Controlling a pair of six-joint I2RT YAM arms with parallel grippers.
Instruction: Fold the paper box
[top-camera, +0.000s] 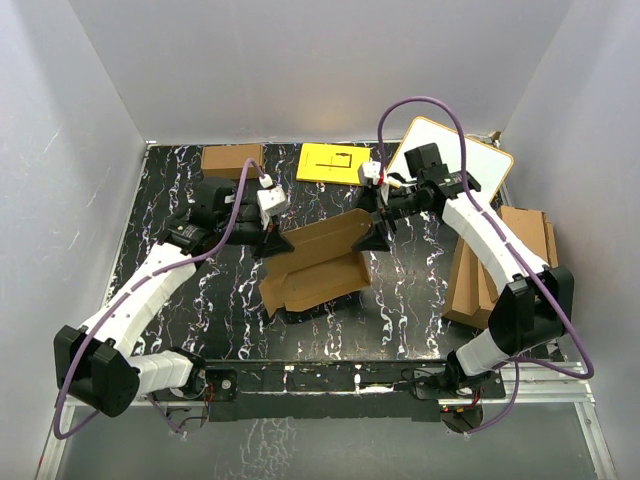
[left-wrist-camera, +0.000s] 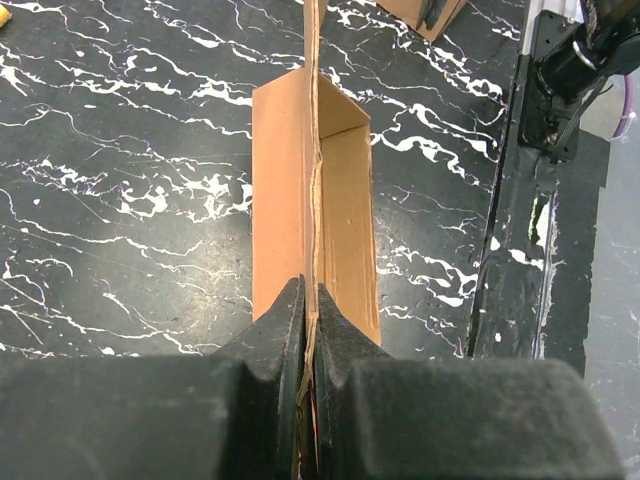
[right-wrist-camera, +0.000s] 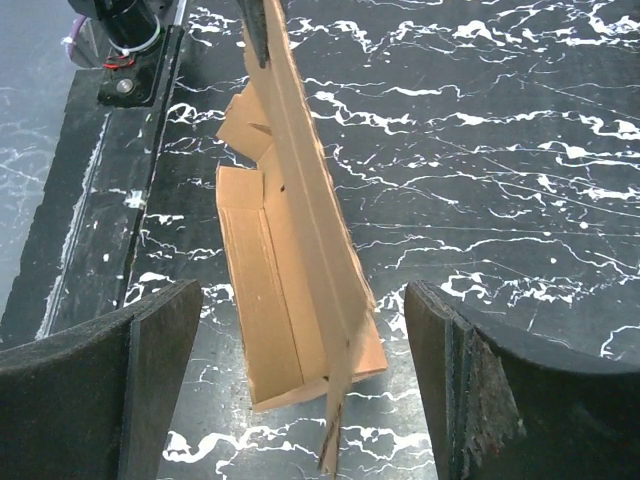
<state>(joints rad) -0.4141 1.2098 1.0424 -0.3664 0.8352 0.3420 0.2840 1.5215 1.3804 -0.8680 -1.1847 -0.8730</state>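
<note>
The paper box (top-camera: 318, 268) hangs half folded in the air above the middle of the black marbled table, with one long flap standing up along its far side. My left gripper (top-camera: 272, 238) is shut on the left end of that flap; in the left wrist view the thin cardboard edge (left-wrist-camera: 313, 180) runs straight out from between the pressed fingertips (left-wrist-camera: 311, 300). My right gripper (top-camera: 378, 234) is open at the flap's right end. In the right wrist view the flap (right-wrist-camera: 310, 230) passes between the two wide-apart fingers (right-wrist-camera: 130, 390) and touches neither.
A smaller brown carton (top-camera: 232, 160) and a yellow sheet (top-camera: 335, 163) lie at the back of the table. A white board (top-camera: 455, 158) leans at the back right. A pile of larger cardboard sheets (top-camera: 512, 262) sits at the right edge.
</note>
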